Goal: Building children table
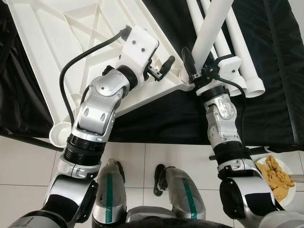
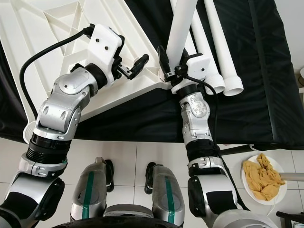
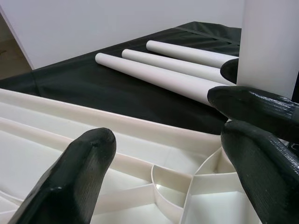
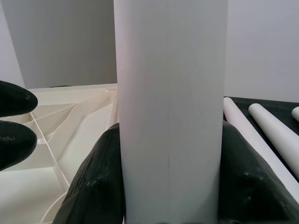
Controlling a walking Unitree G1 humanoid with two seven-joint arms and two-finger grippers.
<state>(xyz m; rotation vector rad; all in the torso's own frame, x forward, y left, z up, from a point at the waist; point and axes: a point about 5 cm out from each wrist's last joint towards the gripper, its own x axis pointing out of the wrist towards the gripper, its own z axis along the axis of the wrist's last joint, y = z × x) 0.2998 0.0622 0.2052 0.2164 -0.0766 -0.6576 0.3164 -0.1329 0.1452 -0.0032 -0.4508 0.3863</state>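
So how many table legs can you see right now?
4: one leg upright in the right gripper at the tabletop corner, three lying legs on the black cloth; more may be hidden.

You see a surface draped in black cloth bearing a large white plastic tabletop panel, laid underside up with its moulded ribs showing. Beside it, three white plastic tubular legs lie side by side on the cloth. On the pale tiled floor rests a white plate holding a crumpled yellow rag.
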